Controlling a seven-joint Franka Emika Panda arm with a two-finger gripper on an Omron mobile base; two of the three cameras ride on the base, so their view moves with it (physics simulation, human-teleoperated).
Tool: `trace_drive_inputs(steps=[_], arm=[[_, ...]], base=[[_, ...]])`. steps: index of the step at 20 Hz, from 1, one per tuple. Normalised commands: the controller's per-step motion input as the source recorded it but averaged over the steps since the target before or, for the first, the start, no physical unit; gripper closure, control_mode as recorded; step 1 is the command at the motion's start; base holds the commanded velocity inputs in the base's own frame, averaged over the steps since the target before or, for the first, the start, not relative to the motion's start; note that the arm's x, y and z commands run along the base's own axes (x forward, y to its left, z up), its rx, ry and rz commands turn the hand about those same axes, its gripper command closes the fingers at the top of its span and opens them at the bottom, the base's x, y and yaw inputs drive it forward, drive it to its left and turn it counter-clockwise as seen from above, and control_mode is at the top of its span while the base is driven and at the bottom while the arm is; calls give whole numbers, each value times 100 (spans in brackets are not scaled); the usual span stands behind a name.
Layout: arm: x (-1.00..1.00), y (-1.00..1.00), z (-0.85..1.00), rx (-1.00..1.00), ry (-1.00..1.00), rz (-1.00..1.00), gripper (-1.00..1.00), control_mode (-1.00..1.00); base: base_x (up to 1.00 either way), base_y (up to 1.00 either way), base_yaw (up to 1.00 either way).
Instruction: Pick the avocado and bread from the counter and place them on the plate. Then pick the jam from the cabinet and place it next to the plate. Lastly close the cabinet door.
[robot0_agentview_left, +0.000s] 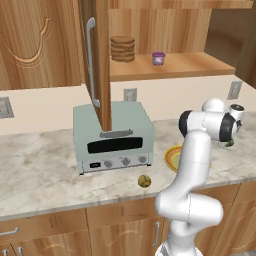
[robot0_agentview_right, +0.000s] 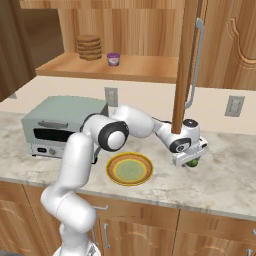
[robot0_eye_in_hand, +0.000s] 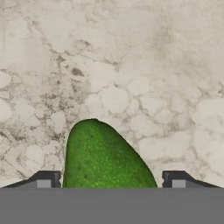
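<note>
Marbled bench (robot0_agentview_right: 225, 185) first, cabinet door (robot0_agentview_left: 96, 60) open, plate (robot0_agentview_right: 130, 168) bare, jam (robot0_agentview_right: 113, 59) shelved. Bread (robot0_agentview_left: 145, 181) waits near the front edge. Tool (robot0_agentview_right: 192, 161) straddles the avocado (robot0_eye_in_hand: 103, 157), fingers apart, grip unconfirmed. Everything's left to do.

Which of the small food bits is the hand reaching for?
The green avocado, between the hand's fingers right of the plate; the brown bread lies apart by the toaster oven.
</note>
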Motion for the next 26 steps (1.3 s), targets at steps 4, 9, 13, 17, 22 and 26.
trace_drive_inputs(steps=[4, 9, 13, 17, 22, 26], arm=[[-1, 0, -11, -1, 0, 0, 100, -100], [-31, 8, 13, 0, -8, 0, 100, -100], [-39, 36, 39, 0, -3, 0, 100, -100], [-36, 48, 42, 0, 0, 0, 100, -100], [-43, 60, 49, -2, 0, 0, 100, -100], [-56, 54, 51, 0, 0, 0, 100, -100]], base=[[0, 0, 0], [0, 0, 0], [0, 0, 0], [0, 0, 0], [0, 0, 0], [0, 0, 0]])
